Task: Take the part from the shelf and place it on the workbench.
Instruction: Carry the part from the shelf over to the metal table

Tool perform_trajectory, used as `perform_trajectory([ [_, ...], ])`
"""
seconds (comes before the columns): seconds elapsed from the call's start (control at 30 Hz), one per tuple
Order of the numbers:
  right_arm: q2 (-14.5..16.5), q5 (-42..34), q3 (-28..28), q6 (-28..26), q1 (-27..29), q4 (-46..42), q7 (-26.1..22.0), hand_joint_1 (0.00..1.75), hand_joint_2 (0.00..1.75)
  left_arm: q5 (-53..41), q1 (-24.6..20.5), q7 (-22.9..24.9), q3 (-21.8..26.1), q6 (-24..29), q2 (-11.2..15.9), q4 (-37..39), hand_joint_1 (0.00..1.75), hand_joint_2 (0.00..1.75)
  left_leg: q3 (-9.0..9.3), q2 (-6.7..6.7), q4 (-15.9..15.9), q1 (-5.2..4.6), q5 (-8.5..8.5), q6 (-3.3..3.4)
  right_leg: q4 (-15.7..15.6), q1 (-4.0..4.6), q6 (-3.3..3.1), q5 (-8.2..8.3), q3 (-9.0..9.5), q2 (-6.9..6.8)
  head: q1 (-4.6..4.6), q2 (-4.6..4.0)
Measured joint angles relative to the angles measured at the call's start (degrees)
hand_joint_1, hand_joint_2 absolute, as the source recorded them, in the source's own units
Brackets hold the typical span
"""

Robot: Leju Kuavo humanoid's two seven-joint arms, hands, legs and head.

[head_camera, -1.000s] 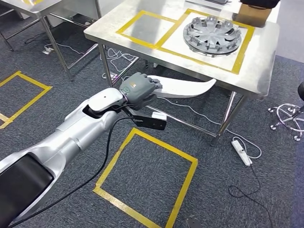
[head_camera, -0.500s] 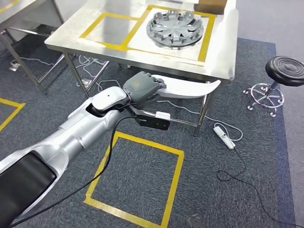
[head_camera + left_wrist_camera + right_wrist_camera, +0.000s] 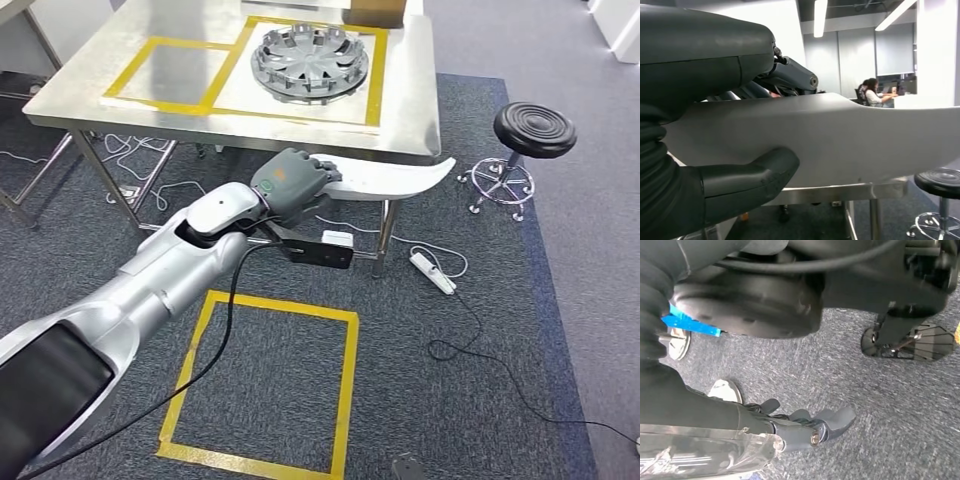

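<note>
The left hand grips one end of the long white curved part, fingers wrapped around it, holding it level in front of the workbench's near edge. The right hand hangs over carpet, fingers loosely apart. A stool stands right.

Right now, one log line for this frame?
left robot hand: holds white curved part | part: in front of workbench edge, not placed | hubcap: on workbench | right robot hand: hangs over carpet

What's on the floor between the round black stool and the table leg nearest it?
In the head view, a white power strip lies on the carpet between the stool and the table leg.
</note>
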Motion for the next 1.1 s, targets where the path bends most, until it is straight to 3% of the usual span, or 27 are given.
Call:
perform_trajectory([
  [0.07,0.0,0.1,0.0,-0.1,-0.2,0.0,0.0,0.00,1.75,0.1,0.1,0.1,0.0,0.0,0.0,0.0,1.75,1.75,0.02,0.43,0.0,-0.01,0.06,0.42,6.0,0.10,0.38,-3.31,-2.58,-2.68,0.37,0.00],
  [0.13,0.0,0.1,0.0,-0.1,-0.5,0.0,0.0,0.00,1.75,0.2,0.3,0.1,0.1,-0.2,0.1,0.1,1.75,1.75,0.02,0.99,0.0,-0.04,0.04,0.53,12.5,0.03,0.57,-5.96,-5.37,-3.51,0.39,0.00],
  [0.17,0.0,0.1,0.0,-0.1,-0.5,0.0,-0.1,0.00,1.75,0.2,0.4,0.2,0.1,-0.2,0.1,0.2,1.75,1.75,0.02,1.25,0.0,-0.04,0.02,0.52,13.5,0.01,0.59,-5.99,-5.70,-3.63,0.40,0.00],
  [0.2,0.0,0.1,0.0,-0.1,-0.6,0.0,-0.1,0.00,1.75,0.3,0.5,0.2,0.1,-0.3,0.1,0.2,1.75,1.75,0.04,1.45,0.0,-0.03,-0.01,0.48,12.4,-0.01,0.59,-5.06,-4.98,-3.69,0.40,0.00],
  [0.3,0.0,0.2,0.0,-0.1,-0.3,0.0,0.1,0.00,1.75,0.0,0.4,0.4,0.1,-0.7,0.0,0.2,1.75,1.75,0.12,1.73,0.1,-0.13,-0.21,-0.05,2.4,0.04,0.32,-1.08,0.57,-4.19,0.40,0.00],
  [0.37,0.0,0.2,0.0,-0.1,-0.2,0.0,0.1,0.00,1.75,-0.6,0.3,0.9,0.0,-0.8,0.1,0.2,1.75,1.75,0.02,1.86,0.1,-0.40,-0.20,-0.64,-1.0,0.12,-0.11,-0.59,2.35,-4.35,0.27,0.00],
  [0.4,0.1,0.2,0.0,-0.1,-0.1,0.0,0.1,0.00,1.75,-0.8,0.2,1.2,0.0,-0.7,0.1,0.3,1.75,1.75,-0.03,1.93,0.0,-0.53,-0.07,-0.58,-1.3,0.12,-0.26,-0.53,2.46,-4.19,0.21,0.00],
  [0.53,0.2,0.3,0.0,-0.1,0.1,0.0,0.1,0.00,1.75,-1.4,0.0,2.0,0.0,-0.4,0.1,0.4,1.75,1.75,0.27,2.17,-0.6,-0.59,0.30,0.53,-1.4,0.07,-0.41,-0.29,2.27,-3.61,0.08,0.00],
  [0.6,0.2,0.3,0.0,-0.1,0.1,0.0,0.1,0.00,1.75,-1.5,-0.1,2.1,0.0,-0.3,0.0,0.5,1.75,1.75,0.48,2.27,-1.0,-0.58,0.45,0.24,-1.4,0.14,-0.74,-0.31,2.26,-3.49,0.09,-0.01],
  [0.73,0.2,0.4,0.0,-0.2,0.1,0.0,0.1,0.00,1.75,-1.8,-0.2,2.1,0.0,-0.4,0.0,0.5,1.75,1.75,0.57,2.31,-1.5,-0.48,0.70,-1.22,-1.4,0.28,-1.27,-0.27,2.13,-3.54,0.11,0.00],
  [0.8,0.2,0.4,0.0,-0.2,0.1,0.0,0.1,0.00,1.75,-1.8,-0.2,2.1,0.0,-0.4,0.0,0.6,1.75,1.75,0.50,2.31,-1.5,-0.46,0.72,-1.58,-1.4,0.24,-1.37,-0.16,2.11,-3.55,0.13,-0.01],
  [0.93,0.3,0.5,0.0,-0.3,0.1,0.0,0.1,0.00,1.75,-1.9,-0.5,2.3,0.0,-0.5,0.0,0.7,1.75,1.75,0.99,2.43,-2.6,-0.55,1.04,-0.30,-2.3,0.02,-0.49,0.33,2.43,-3.55,0.08,-0.01],
  [1.0,0.3,0.6,0.0,-0.3,0.1,0.0,0.1,0.00,1.75,-2.0,-0.8,2.4,0.1,-0.4,-0.2,0.7,1.75,1.75,1.93,2.70,-4.1,-0.14,1.86,-0.07,-0.1,0.06,-0.02,-1.09,1.41,-3.60,0.20,0.00],
  [1.1,0.3,0.5,0.0,-0.3,0.0,0.0,0.0,0.00,1.75,-2.0,-0.9,2.5,0.0,-0.4,-0.4,0.8,1.75,1.75,2.35,2.88,-4.6,0.31,2.05,-0.21,9.5,-0.47,1.05,-5.55,-3.10,-3.67,0.34,0.00],
])
